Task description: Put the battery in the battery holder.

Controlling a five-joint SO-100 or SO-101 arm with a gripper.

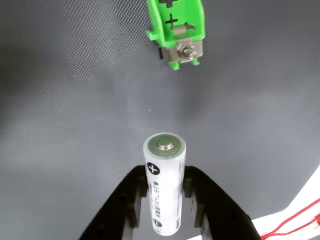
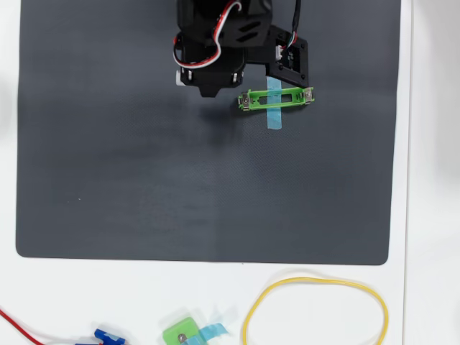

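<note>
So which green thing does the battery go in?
Look at the big dark mat in the overhead view; near its top edge, beside the black arm, lies the battery holder. It is a long thin green frame with blue tape across its middle, unlike the small squarish green piece off the mat.

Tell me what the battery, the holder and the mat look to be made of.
Battery: glossy white printed wrap, likely plastic film, with a shiny metal cap.
Holder: bright green matte plastic, probably molded or printed; dull silver metal contacts at the ends.
Mat: dark grey, fine woven-looking texture, perhaps fabric-faced rubber.
</note>
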